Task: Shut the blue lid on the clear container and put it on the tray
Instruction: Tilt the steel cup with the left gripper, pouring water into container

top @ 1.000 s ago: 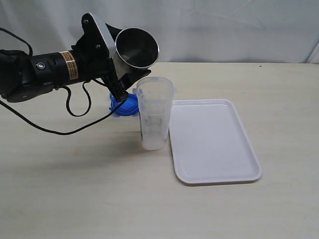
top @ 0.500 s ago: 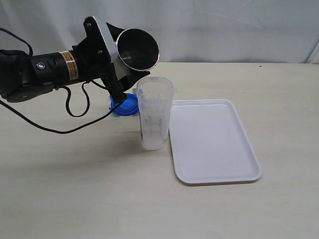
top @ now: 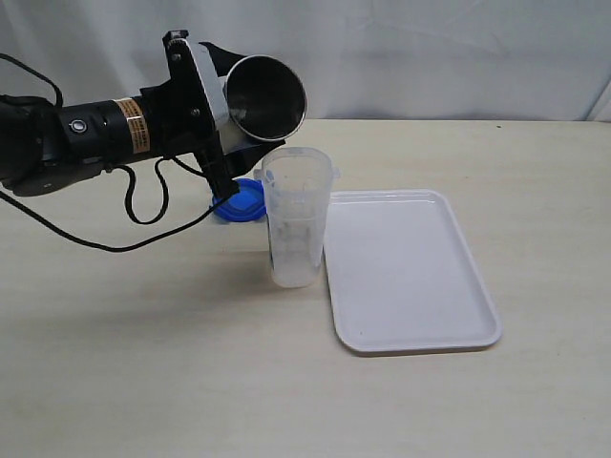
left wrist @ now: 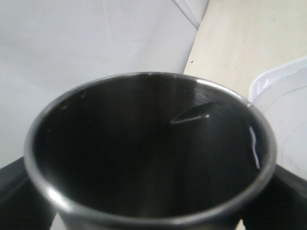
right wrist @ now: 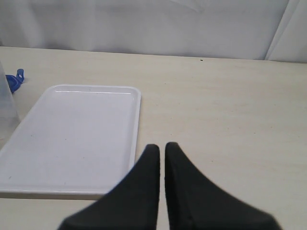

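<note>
Steel cup: tilted a little, left jaws grasping it.
Right jaws: clenched, empty.
Blue lid: off, so closing not begun.

Markings present, none legible

In the exterior view an orange label band wraps the left arm, its dark print too small to read; the clear container carries a dark printed patch on its side, blurred past reading
</note>
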`<state>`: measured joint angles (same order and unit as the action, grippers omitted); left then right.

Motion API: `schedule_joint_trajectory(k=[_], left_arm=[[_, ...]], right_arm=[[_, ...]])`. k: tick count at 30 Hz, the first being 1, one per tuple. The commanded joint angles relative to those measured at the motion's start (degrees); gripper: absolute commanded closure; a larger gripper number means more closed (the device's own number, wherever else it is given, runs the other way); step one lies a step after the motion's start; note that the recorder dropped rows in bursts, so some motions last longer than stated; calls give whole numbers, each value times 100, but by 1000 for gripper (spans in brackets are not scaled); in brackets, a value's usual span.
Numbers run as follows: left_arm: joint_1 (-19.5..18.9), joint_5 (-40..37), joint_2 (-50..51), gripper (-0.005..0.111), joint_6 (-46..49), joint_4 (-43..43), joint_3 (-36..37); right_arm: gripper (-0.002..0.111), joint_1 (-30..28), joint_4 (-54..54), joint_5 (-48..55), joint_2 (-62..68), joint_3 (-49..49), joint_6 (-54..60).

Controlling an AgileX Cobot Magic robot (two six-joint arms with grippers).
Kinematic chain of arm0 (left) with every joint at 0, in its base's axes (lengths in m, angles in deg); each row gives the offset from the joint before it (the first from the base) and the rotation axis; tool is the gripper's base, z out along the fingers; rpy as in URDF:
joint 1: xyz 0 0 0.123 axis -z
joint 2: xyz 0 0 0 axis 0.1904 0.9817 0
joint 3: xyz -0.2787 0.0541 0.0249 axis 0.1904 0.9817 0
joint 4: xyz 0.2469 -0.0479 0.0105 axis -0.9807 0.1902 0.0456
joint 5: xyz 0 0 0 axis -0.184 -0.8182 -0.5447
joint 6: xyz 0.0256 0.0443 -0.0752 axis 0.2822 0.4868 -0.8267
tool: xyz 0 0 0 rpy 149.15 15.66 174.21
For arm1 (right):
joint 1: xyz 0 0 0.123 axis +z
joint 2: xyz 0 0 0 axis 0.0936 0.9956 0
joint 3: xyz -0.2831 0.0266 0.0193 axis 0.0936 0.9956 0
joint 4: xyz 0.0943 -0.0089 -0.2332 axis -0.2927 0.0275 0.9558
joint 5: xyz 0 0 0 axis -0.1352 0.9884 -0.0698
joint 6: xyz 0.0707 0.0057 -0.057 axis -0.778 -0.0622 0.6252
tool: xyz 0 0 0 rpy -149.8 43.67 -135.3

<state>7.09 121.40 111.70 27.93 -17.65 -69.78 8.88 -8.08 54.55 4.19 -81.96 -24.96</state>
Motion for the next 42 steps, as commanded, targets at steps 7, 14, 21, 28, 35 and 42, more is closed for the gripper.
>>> schedule_joint_trajectory(k=[7,14,21,28,35,42], left_arm=[[2,428,-136,107,584,185,-96],[2,428,-136,107,904,212,-96],[2,428,-136,107,925,212,-96],[2,428,-136,107,1298,212,-96],[2,428,-136,107,1310,212,-96],[2,418,-136,107,1312,212,-96]], right_arm=[[104,0,-37,-19,-28,15,-11],[104,0,-37,-19,-28,15,-11],[104,0,-37,-19,-28,15,-11],[104,0,-37,-19,-28,15,-11],[104,0,-37,-19,-28,15,-11],[104,0,-37,-19,-28,15,-11]])
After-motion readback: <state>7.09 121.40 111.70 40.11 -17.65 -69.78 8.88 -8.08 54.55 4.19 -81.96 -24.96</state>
